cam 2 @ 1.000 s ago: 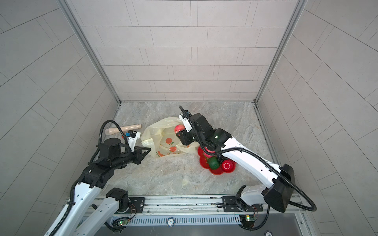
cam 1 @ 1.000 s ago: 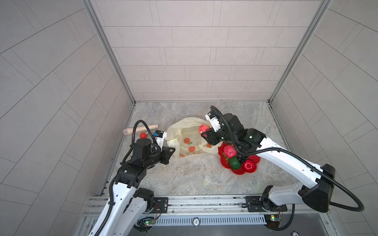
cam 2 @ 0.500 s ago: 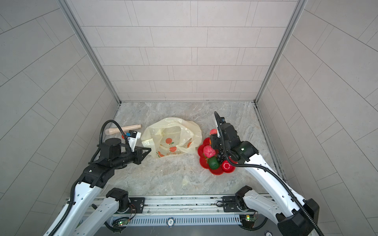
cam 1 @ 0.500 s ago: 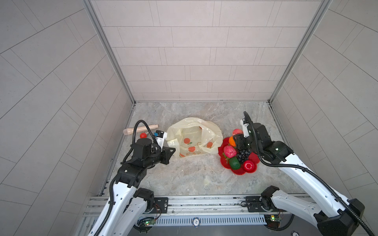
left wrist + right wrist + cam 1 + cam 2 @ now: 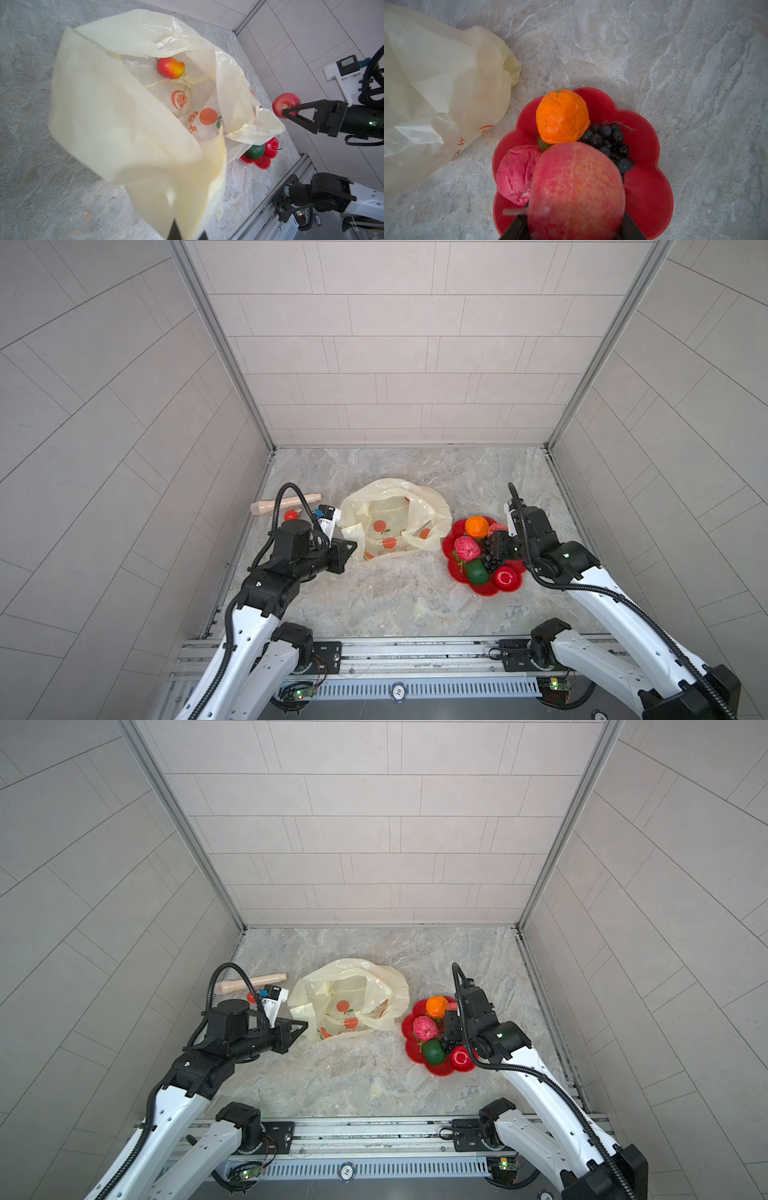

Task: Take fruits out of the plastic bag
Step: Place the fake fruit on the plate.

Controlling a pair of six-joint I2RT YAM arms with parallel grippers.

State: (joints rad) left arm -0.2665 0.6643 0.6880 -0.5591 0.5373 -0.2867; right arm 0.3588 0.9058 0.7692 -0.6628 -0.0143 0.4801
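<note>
- plastic bag (image 5: pixel 395 518): middle of the worktop (image 5: pixel 395 605), mouth held up and open by the left gripper (image 5: pixel 352 548), which is clamped on its near rim; judged almost emptied
- red flower-shaped plate (image 5: pixel 648 145): toward the worktop's right edge, just beside the bag; carries the orange (image 5: pixel 562 116), pink wrinkly fruit (image 5: pixel 517 174), dark purple grape bunch (image 5: pixel 610 141), green oval fruit (image 5: pixel 476 571) and red round fruit (image 5: pixel 505 576), all out of the bag
- wooden stick (image 5: pixel 286 504): near the left edge, behind the left arm, clear of the work
- apple (image 5: pixel 577 187): gripped by the right gripper (image 5: pixel 574 226), hanging over the plate, not yet set down
- red-and-yellow fruit (image 5: pixel 170 67): the one fruit seen left inside the bag, deep under an overhanging fold that may hinder the reach
- small red ball (image 5: pixel 289 514): just beside the stick
</note>
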